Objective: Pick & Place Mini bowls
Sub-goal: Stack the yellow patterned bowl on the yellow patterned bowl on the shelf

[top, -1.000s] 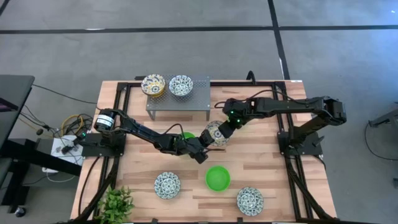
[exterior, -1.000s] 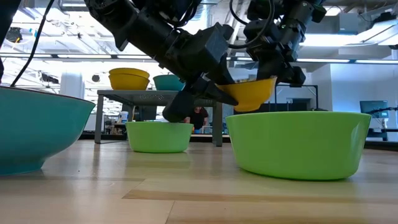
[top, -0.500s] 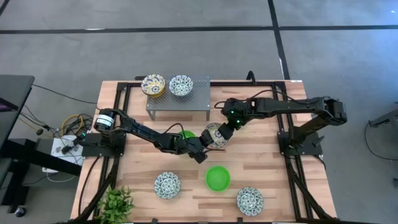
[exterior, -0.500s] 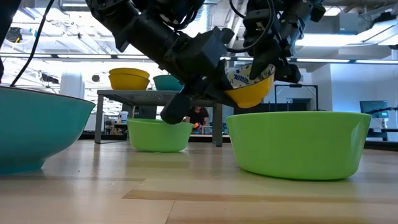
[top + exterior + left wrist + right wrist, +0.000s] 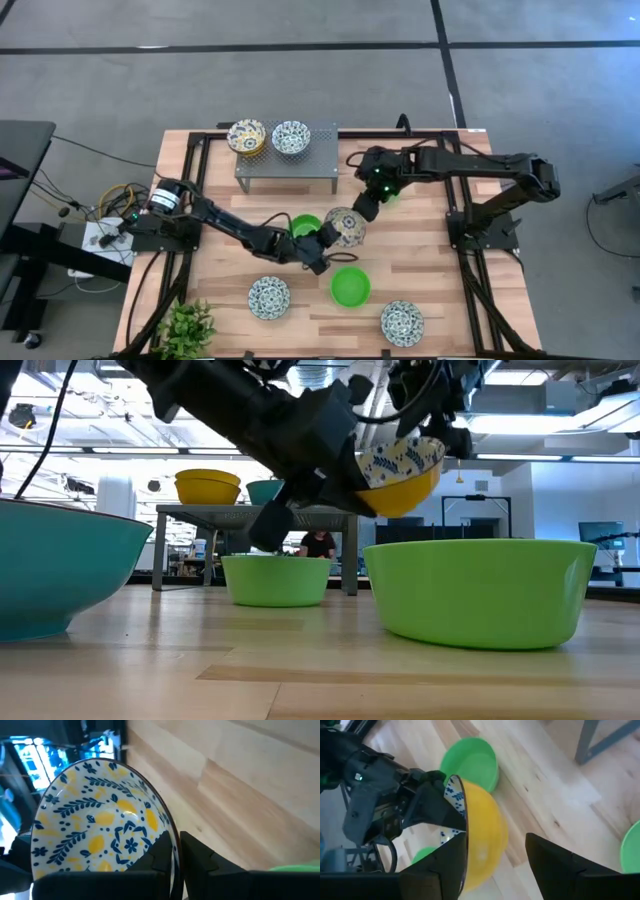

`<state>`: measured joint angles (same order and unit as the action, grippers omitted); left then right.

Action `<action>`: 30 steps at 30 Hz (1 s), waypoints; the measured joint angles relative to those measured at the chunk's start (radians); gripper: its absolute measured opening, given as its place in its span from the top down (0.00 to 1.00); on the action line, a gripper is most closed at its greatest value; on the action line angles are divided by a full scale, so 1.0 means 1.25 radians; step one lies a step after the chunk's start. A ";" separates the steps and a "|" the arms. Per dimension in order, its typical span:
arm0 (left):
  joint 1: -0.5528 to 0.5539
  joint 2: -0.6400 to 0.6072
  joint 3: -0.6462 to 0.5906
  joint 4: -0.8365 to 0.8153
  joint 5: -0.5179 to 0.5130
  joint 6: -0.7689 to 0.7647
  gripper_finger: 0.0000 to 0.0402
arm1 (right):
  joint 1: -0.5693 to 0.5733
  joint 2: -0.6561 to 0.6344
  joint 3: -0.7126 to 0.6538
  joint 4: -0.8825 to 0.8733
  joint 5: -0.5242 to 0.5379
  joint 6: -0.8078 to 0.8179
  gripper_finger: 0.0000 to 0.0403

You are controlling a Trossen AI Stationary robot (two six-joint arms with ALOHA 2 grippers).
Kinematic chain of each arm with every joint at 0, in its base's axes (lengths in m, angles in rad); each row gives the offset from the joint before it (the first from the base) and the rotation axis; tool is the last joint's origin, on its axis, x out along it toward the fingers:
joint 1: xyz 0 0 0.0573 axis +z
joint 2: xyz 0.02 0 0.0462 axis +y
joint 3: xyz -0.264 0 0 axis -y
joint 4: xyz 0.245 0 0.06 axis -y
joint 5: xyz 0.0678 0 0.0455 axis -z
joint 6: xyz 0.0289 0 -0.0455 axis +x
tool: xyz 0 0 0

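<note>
With the tilted yellow bowl (image 5: 345,227) aloft in front of the stand (image 5: 287,160), pinched by its rim alone in the left claw (image 5: 322,243) and the right claw (image 5: 363,207) spread beside it, could well slip and drop onto the desk (image 5: 430,260).

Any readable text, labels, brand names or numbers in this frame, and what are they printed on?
None can be read. The yellow patterned bowl pinched by the left gripper bears only leaf and lemon motifs, no lettering. The blue lit screens behind it are too blurred to read.
</note>
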<state>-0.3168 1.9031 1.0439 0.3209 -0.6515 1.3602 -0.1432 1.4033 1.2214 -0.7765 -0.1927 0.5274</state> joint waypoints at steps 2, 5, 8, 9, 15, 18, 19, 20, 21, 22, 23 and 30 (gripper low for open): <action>-0.007 -0.012 0.000 -0.002 -0.023 -0.005 0.93 | -0.001 0.000 0.017 -0.014 0.003 -0.011 0.50; -0.017 -0.043 0.000 -0.002 -0.050 -0.031 0.93 | -0.001 0.000 0.034 -0.030 0.007 -0.022 0.51; -0.032 -0.094 0.000 -0.005 -0.060 -0.094 0.93 | -0.001 -0.001 0.041 -0.050 0.008 -0.044 0.51; -0.038 -0.119 0.000 -0.007 -0.063 -0.117 0.93 | -0.001 0.000 0.040 -0.061 0.008 -0.048 0.50; -0.073 -0.280 -0.034 -0.127 -0.068 -0.230 0.93 | -0.001 0.000 0.041 -0.095 0.012 -0.054 0.50; -0.090 -0.356 -0.046 -0.199 -0.091 -0.319 0.93 | 0.000 0.000 0.040 -0.097 0.014 -0.054 0.50; -0.094 -0.380 -0.046 -0.219 -0.112 -0.356 0.93 | 0.002 0.000 0.040 -0.097 0.015 -0.054 0.50; -0.094 -0.403 -0.046 -0.242 -0.137 -0.392 0.93 | 0.004 0.000 0.041 -0.095 0.016 -0.054 0.50; -0.094 -0.425 -0.046 -0.265 -0.162 -0.421 0.93 | 0.005 0.000 0.041 -0.091 0.023 -0.054 0.50; -0.091 -0.444 -0.047 -0.284 -0.183 -0.447 0.93 | 0.006 0.000 0.040 -0.087 0.029 -0.054 0.50; -0.087 -0.465 -0.048 -0.304 -0.194 -0.468 0.93 | 0.008 0.000 0.040 -0.085 0.030 -0.054 0.50; -0.023 -0.608 -0.048 -0.427 -0.212 -0.572 0.93 | 0.026 0.001 0.040 -0.082 0.033 -0.053 0.50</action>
<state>-0.3457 1.1432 0.9844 -0.2131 -0.9160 0.6451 -0.1109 1.4040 1.2720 -0.8791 -0.1509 0.4606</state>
